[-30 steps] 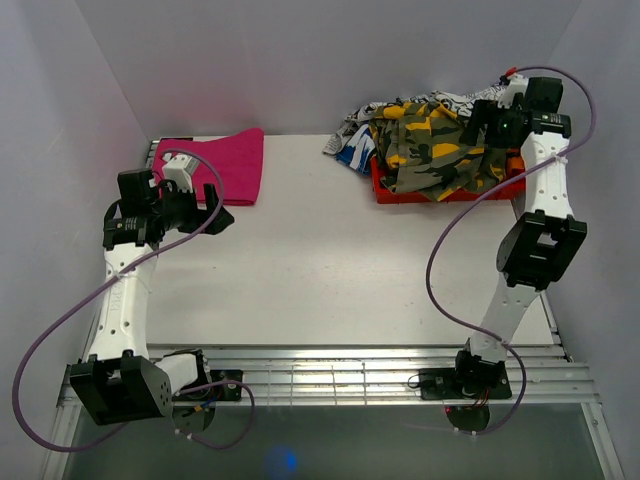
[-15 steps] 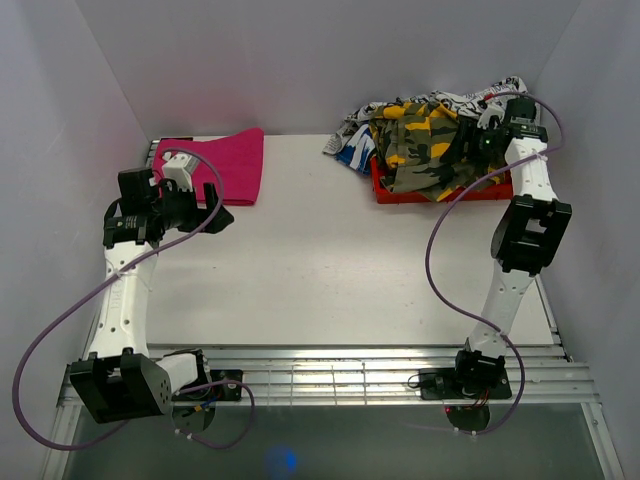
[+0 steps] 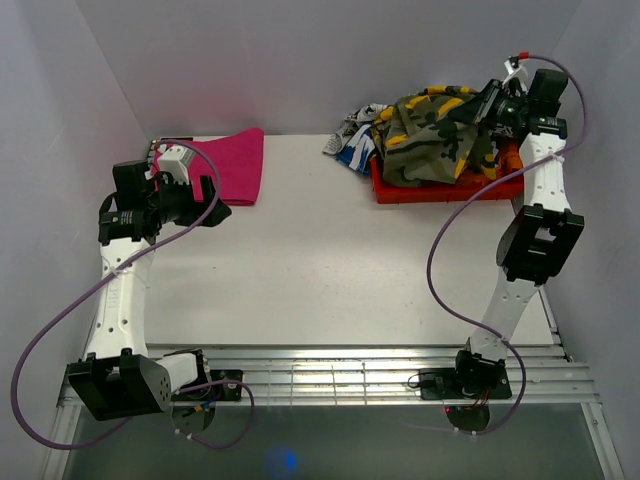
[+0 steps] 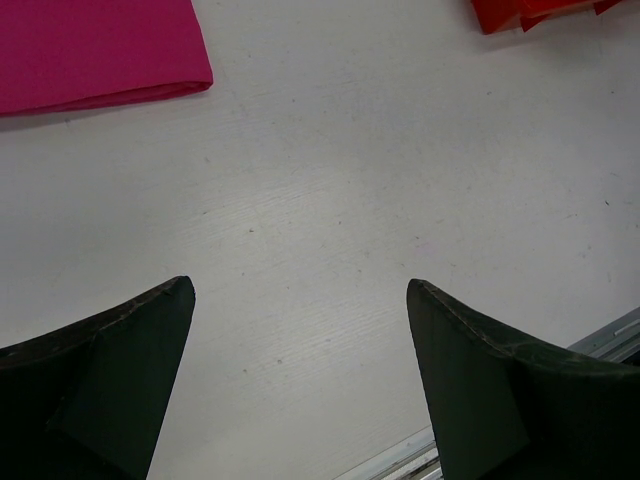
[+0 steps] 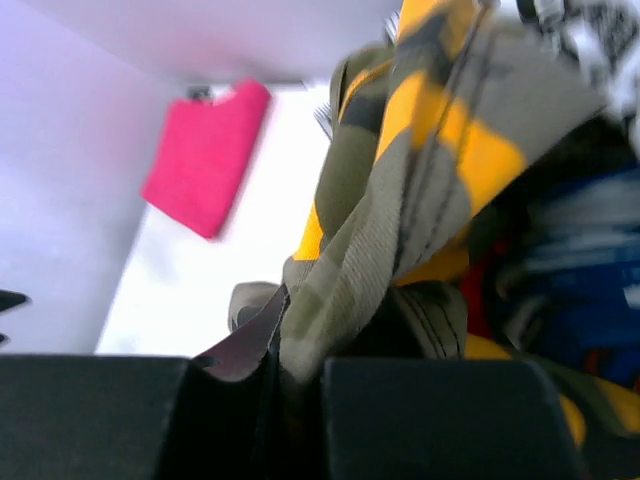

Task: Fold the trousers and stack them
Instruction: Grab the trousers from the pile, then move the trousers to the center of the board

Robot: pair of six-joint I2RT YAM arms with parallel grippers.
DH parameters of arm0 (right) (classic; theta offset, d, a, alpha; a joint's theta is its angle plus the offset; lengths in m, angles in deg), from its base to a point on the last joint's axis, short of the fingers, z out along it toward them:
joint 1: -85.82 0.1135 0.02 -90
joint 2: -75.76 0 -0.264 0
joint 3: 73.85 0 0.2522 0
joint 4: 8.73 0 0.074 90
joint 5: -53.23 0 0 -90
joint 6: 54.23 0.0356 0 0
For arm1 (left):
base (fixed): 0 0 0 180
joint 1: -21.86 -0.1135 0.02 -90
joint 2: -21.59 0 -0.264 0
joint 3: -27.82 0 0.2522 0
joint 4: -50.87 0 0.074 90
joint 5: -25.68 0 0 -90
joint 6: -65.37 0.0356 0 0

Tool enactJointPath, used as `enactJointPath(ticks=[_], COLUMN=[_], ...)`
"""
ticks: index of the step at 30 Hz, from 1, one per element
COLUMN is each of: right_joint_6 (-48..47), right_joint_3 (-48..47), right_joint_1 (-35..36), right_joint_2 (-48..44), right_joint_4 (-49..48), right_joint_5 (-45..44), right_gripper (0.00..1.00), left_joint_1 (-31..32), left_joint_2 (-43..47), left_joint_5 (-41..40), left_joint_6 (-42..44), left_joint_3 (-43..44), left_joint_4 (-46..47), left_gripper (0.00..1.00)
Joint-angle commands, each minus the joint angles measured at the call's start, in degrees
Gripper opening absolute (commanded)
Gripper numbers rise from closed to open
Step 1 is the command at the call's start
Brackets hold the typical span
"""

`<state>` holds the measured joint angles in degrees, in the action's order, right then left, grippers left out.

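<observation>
Right pincer point(image 3: 487, 108) is shut tight on a fold of the trousers point(image 3: 435, 140), and in the right wrist view the green and yellow cloth point(image 5: 430, 170) is squeezed between the two dark fingers of this pincer point(image 5: 298, 372). From the pincer the cloth runs away in a thick bunch toward the rest of the heap. The heap of trousers lies just beside and under the pincer, on top of a red tray point(image 3: 440, 190) at the far right corner of the white surface point(image 3: 330, 260). A blue and white garment point(image 3: 355, 150) sits on the far side of the trousers from this pincer, partly off the tray and on the surface. The same blue shows as a blur point(image 5: 580, 290) in the wrist view, close to the held cloth. A folded pink cloth point(image 3: 235, 165) lies flat, well apart from the right pincer, across the surface. It is right next to the left pincer point(image 3: 205, 205), just behind it. The left pincer is wide open and holds nothing. In its own view the two dark fingers of this pincer point(image 4: 298, 290) stand far apart with only bare surface point(image 4: 350, 180) between them. The pink cloth point(image 4: 95, 50) is ahead of it to one side, and a corner of the red tray point(image 4: 530, 12) is ahead at the other side.
</observation>
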<state>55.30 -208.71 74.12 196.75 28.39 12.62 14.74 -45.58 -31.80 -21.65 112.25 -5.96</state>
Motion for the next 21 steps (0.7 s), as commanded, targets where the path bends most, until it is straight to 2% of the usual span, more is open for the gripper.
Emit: enactJointPath(ticks=[1,3,5,12,21], right_joint_6=[14.99,23.50,26.84,33.28,37.25], right_joint_3=[-4.67,-4.85,-5.46,-6.52,-6.61], right_joint_1=[-3.06,-3.50,-3.59,-3.68,-3.76], right_joint_2=[-10.77,-12.00,-12.79,-19.63,-27.47], right_joint_4=[-25.32,-32.53,-36.17,-46.37,-53.67], right_joint_5=[8.27,9.76,9.76,8.27,6.25], right_gripper=[0.08,0.08,0.08,0.08,0.08], left_joint_1=[0.08,0.08,0.08,0.17,0.17], left_joint_2=[1.79,1.96,2.05,1.44,1.43], left_joint_5=[0.18,0.62,0.54,-1.39,-3.07], left_joint_6=[-0.43,-0.43,-0.78,-2.37,-5.00], left_joint_3=[2.54,2.89,3.15,5.35,6.76], left_joint_4=[-1.23,-1.49,-1.49,-2.19,-3.07], left_gripper=[0.98,0.98,0.98,0.98,0.98])
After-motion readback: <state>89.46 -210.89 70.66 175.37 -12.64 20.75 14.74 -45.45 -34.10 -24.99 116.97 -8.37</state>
